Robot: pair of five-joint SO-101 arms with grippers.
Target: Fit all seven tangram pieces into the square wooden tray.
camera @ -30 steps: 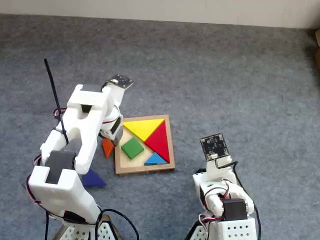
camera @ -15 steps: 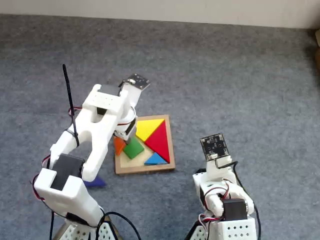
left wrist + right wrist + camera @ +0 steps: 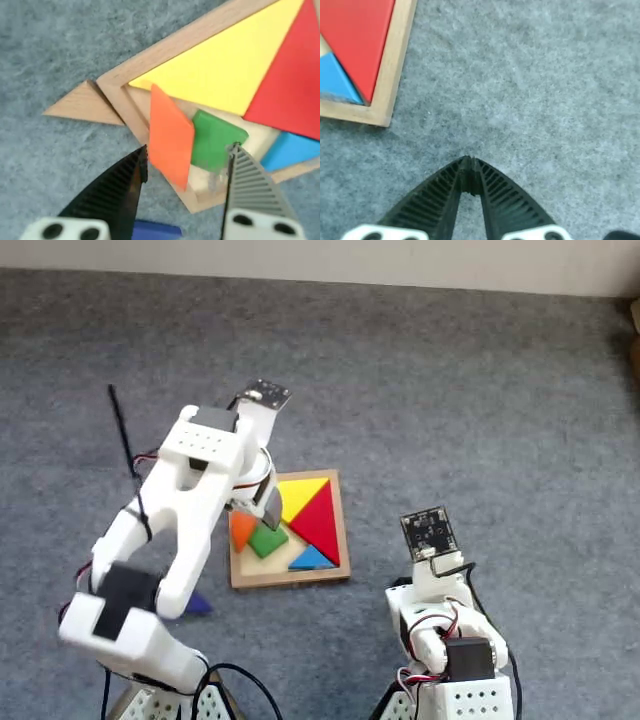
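Observation:
The square wooden tray (image 3: 338,530) (image 3: 112,87) holds a yellow triangle (image 3: 300,495) (image 3: 225,70), a red triangle (image 3: 320,520) (image 3: 295,90), a green square (image 3: 267,539) (image 3: 217,142) and a light blue triangle (image 3: 313,558) (image 3: 287,150). An orange parallelogram (image 3: 242,528) (image 3: 171,135) lies tilted across the tray's left rim, overlapping the green square. My left gripper (image 3: 262,512) (image 3: 188,150) hovers over it, open, a finger on either side. A dark blue triangle (image 3: 196,604) (image 3: 155,231) lies on the carpet left of the tray. My right gripper (image 3: 470,172) is shut over bare carpet near the tray's corner (image 3: 380,112).
A plain wood-coloured triangle (image 3: 82,102) lies on the grey carpet against the tray's outer edge. The right arm (image 3: 440,620) sits folded at the front right. Open carpet stretches behind and to the right of the tray.
The left arm has swung right toward the tray. The orange parallelogram went with it from the carpet onto the tray's left rim. The right arm has not moved.

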